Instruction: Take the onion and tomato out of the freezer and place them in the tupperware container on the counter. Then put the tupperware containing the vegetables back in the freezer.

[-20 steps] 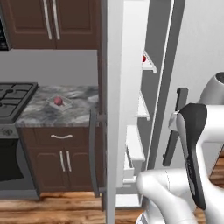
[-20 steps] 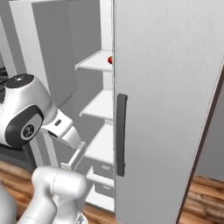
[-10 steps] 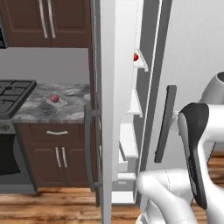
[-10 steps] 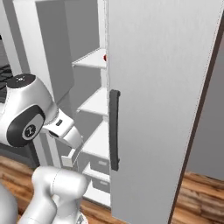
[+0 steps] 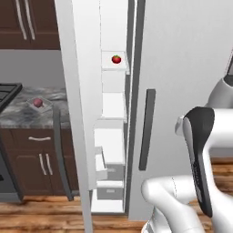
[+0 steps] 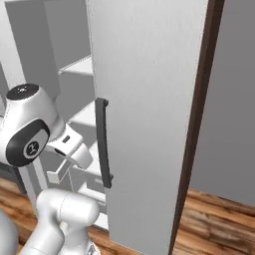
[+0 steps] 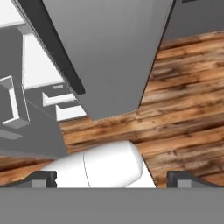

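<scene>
A: Bright red against white: your tomato [image 5: 116, 58] is sitting on an upper shelf inside the freezer [image 5: 182, 68], seen through the gap between its two doors. Everything else I place from that freezer.

B: And the onion?

A: To the left of the freezer, on the marbled surface [image 5: 18, 113], a dull reddish ball is lying in the tupperware container [image 5: 38, 105]. You are looking at the onion [image 5: 37, 102], I judge, already in the tray.

B: What are you worrying about from here?

A: The near door [image 6: 149, 99] is standing between you and the shelf in the right base view, its dark bar handle [image 6: 102, 144] facing the arm. If you are reaching up from this spot, the elbow or the tool is likely to be clipping that door edge or the handle. The gap to the tomato is looking narrow, so a glancing touch could be rolling it off the shelf.

B: How is the arm sitting?

A: Folded low and close to the base, right of the opening, wrist pointing down at the wood floor [image 7: 183, 100] by the freezer's foot. The tool [image 7: 112, 177] is standing with its tips wide apart, holding nothing.
</scene>
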### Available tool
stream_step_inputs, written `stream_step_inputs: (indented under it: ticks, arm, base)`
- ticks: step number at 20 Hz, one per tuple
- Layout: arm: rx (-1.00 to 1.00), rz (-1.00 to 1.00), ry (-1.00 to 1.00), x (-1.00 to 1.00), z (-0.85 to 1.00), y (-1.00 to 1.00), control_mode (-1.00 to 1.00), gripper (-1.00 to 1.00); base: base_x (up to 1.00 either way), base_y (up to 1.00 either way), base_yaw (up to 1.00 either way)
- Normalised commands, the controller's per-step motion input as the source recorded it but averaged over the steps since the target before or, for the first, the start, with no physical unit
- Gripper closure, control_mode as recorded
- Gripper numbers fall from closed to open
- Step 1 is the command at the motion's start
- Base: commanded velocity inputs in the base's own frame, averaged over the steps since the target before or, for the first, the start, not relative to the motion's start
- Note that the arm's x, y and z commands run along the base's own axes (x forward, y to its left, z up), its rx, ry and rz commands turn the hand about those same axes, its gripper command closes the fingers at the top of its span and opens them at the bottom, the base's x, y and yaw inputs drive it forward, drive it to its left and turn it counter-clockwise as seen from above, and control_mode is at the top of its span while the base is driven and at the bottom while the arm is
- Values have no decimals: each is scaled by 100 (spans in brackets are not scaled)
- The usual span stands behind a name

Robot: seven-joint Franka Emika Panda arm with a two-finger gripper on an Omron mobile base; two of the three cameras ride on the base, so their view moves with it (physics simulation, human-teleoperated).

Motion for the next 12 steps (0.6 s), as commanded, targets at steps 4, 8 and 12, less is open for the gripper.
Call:
stream_step_inputs:
  ticks: [4, 8, 12]
  arm:
    - [0, 0, 0, 0, 0, 0, 100, -100]
    - [0, 0, 0, 0, 0, 0, 100, -100]
    - [0, 0, 0, 0, 0, 0, 100, -100]
  base:
    - [39, -28, 0]
    - [96, 0, 0]
    - [96, 0, 0]
